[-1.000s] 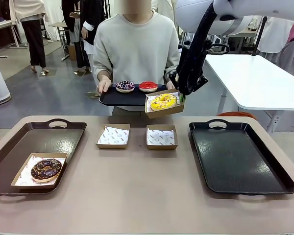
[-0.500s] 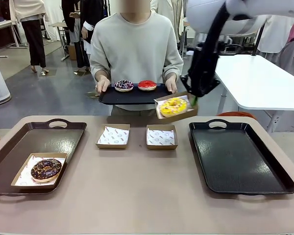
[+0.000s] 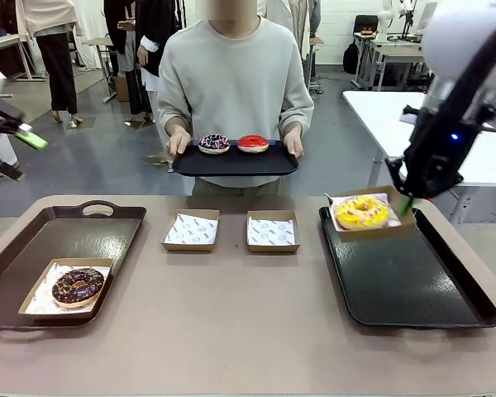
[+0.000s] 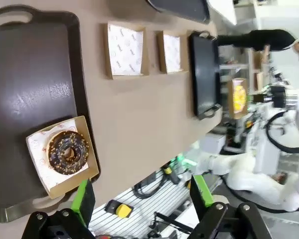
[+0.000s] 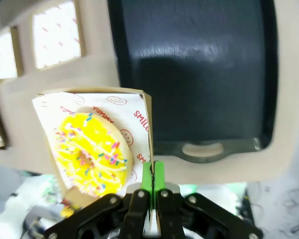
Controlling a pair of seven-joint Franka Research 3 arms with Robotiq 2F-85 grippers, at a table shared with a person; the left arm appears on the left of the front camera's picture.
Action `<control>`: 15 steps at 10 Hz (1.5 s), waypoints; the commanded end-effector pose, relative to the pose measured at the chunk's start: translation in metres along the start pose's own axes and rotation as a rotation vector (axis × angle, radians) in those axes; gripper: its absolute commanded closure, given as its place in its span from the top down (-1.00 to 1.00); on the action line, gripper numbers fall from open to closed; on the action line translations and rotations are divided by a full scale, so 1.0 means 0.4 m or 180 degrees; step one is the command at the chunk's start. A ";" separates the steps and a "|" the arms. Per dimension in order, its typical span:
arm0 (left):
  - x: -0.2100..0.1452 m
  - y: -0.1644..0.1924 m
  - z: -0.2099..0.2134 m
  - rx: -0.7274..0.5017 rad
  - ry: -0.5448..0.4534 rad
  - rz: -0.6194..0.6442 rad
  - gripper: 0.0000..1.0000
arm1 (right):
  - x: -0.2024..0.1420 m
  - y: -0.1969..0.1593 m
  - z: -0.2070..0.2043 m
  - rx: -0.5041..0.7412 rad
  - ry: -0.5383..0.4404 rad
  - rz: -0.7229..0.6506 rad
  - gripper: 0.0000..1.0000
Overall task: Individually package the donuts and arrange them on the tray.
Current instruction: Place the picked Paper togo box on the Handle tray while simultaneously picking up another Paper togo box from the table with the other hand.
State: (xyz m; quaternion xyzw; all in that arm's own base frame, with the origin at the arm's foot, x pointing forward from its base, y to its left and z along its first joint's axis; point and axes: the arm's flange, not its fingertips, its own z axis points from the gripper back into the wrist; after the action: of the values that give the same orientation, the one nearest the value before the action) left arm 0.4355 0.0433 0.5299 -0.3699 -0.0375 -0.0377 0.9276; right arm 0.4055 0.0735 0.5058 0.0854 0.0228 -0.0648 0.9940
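My right gripper (image 3: 407,203) is shut on the side wall of a cardboard box (image 5: 148,117) holding the yellow sprinkled donut (image 3: 363,212) (image 5: 92,152). The box hangs over the far left corner of the right black tray (image 3: 413,281). High at the left edge, my left gripper (image 3: 23,137) (image 4: 142,196) stands open and empty. Below it, the chocolate donut (image 3: 77,285) (image 4: 67,152) lies in a box on the left tray (image 3: 74,236). The person holds a small black tray (image 3: 231,164) with the purple donut (image 3: 214,143) and red donut (image 3: 253,143).
Two empty paper-lined boxes (image 3: 191,229) (image 3: 273,231) sit side by side at the table's far middle, between the trays. The right tray's handle (image 5: 202,148) lies just under the held box. Another white table (image 3: 446,132) stands at the back right.
My right arm has carried the boxed yellow donut away from the person's tray, rightward and down to the right tray's corner. My left gripper has risen into the front view at the left edge.
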 end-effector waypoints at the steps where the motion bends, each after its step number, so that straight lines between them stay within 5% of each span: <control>1: 0.036 -0.065 -0.088 0.0497 0.0176 -0.0063 1.00 | -0.044 -0.040 -0.051 0.0104 -0.0118 0.0048 -0.97; 5: 0.107 -0.214 -0.298 0.1343 0.0481 -0.0195 1.00 | -0.007 -0.102 -0.155 0.0023 -0.0062 0.0175 -0.97; 9: 0.134 -0.258 -0.477 0.1752 0.0623 -0.0393 1.00 | 0.019 -0.132 -0.214 0.0008 0.0066 0.0086 -0.97; 13: 0.145 -0.234 -0.662 0.2180 0.0533 -0.0652 1.00 | 0.010 -0.118 -0.206 -0.0010 0.0065 0.0073 -0.97; 15: 0.193 -0.213 -0.725 0.2283 0.0174 -0.0796 1.00 | 0.010 -0.118 -0.206 -0.0010 0.0065 0.0073 -0.97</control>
State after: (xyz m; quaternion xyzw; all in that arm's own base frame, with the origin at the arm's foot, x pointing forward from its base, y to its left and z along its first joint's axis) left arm 0.5055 -0.2177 0.3951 -0.0312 -0.0345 -0.1644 0.9853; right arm 0.4014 0.0400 0.4151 0.0836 0.0341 -0.0540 0.9944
